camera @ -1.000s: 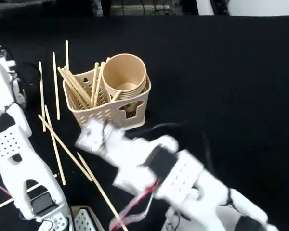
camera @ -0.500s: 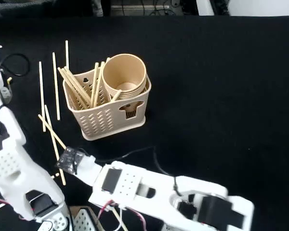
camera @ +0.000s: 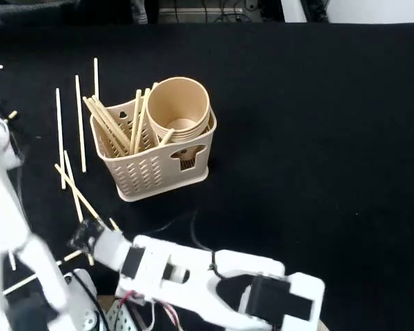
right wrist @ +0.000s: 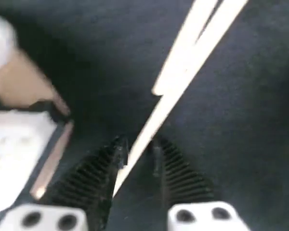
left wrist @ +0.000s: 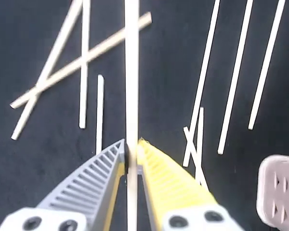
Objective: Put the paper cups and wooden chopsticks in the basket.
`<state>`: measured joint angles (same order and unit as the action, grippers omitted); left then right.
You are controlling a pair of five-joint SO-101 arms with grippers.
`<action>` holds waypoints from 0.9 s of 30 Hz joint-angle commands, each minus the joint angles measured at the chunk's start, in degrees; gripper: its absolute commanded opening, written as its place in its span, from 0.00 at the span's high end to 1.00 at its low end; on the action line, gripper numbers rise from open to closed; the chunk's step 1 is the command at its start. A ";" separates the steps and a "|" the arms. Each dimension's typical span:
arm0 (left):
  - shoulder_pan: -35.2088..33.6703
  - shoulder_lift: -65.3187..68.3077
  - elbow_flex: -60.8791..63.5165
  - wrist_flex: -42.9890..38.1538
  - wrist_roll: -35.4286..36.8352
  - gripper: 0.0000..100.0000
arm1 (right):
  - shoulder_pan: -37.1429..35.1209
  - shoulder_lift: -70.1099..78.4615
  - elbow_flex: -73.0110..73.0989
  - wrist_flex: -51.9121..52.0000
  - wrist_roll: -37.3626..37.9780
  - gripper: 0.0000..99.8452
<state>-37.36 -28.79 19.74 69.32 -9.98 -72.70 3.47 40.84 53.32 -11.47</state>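
Note:
The beige basket [camera: 159, 172] stands left of the table's middle, holding stacked paper cups [camera: 180, 103] and several chopsticks [camera: 110, 124]. More wooden chopsticks [camera: 79, 124] lie loose on the black cloth to its left. My left gripper [left wrist: 131, 155] is shut on one chopstick [left wrist: 131, 86] above other loose ones; the left arm [camera: 3, 207] rises along the left edge. My right gripper [right wrist: 137, 149] is low over the cloth with its fingers slightly open either side of a chopstick [right wrist: 183, 82]; from above it [camera: 86, 238] sits by the crossed chopsticks [camera: 72, 186] in front of the basket.
The right arm's white body [camera: 193, 283] stretches along the table's front edge. A corner of the basket [left wrist: 279, 192] appears beside the left gripper. The black cloth [camera: 317, 138] right of the basket holds nothing.
The right arm has swung away from the basket's front, down and to the left, onto the loose chopsticks. The left arm has shifted along the left edge.

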 commanded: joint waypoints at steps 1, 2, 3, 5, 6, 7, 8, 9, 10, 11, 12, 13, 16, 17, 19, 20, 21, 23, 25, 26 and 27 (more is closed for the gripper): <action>-0.31 -15.47 7.16 -3.69 2.55 0.97 | 1.05 4.44 -1.01 -0.53 -2.02 0.98; -0.31 -16.35 7.08 -3.34 3.34 0.97 | 1.05 4.26 -0.92 -0.53 -2.02 0.99; -0.31 -16.53 6.55 -3.08 3.96 0.97 | 0.97 4.00 -0.84 -0.35 -2.11 0.99; -0.31 -16.44 5.41 -2.99 4.57 0.97 | 0.88 2.77 -0.40 0.88 -2.20 0.99; -0.31 -16.18 4.88 -3.16 5.19 0.97 | 0.70 1.63 -0.13 1.58 -2.20 0.99; -0.31 -16.35 4.09 -3.16 5.89 0.97 | 0.62 0.04 0.31 2.46 -2.29 0.99; -0.31 -16.53 3.12 -3.08 6.51 0.97 | 0.44 -1.71 1.01 3.25 -2.29 0.99; -0.40 -16.79 1.80 -3.08 6.95 0.97 | 0.26 -3.91 1.89 4.04 -2.29 0.99; -0.40 -17.23 0.13 -3.08 7.47 0.97 | 0.26 -6.46 3.03 4.57 -2.29 0.99; -0.40 -17.85 -1.45 -3.08 7.91 0.97 | 0.70 -9.36 4.09 5.10 -2.29 0.99; -0.40 -18.46 -2.86 -3.16 8.35 0.97 | 1.05 -12.35 5.32 5.71 -2.11 0.99; -0.40 -19.16 -4.26 -3.25 9.05 0.97 | 1.67 -15.69 6.55 6.86 -1.93 0.99; 0.13 -21.89 -8.31 -3.34 12.48 0.97 | 4.57 -27.47 8.92 11.96 2.90 0.99; 0.13 -22.86 -9.36 -4.04 14.24 0.97 | 6.07 -32.13 9.10 13.63 5.27 0.99; 0.22 -24.79 -9.98 -7.30 18.37 0.97 | 8.53 -41.98 8.92 17.23 8.09 0.99; 0.22 -25.67 -9.98 -9.49 20.75 0.97 | 9.49 -47.34 8.40 19.08 8.79 0.99; 0.22 -26.20 -9.80 -11.60 22.77 0.97 | 10.46 -52.44 7.78 21.19 9.32 0.99; 1.10 -27.43 -8.57 -15.74 26.02 0.97 | 13.27 -62.99 5.49 26.29 10.90 0.99; 4.44 -28.66 -6.29 -19.16 27.08 0.97 | 17.05 -73.01 2.33 30.95 12.04 0.99; 6.73 -29.10 -4.97 -20.66 27.08 0.97 | 19.08 -77.67 0.84 32.70 12.57 0.99; 8.92 -29.71 -3.74 -21.89 27.08 0.97 | 21.19 -82.15 -0.57 33.67 13.01 0.99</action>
<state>-35.34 -56.31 13.85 53.49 15.25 -56.79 -63.60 45.76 83.21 0.04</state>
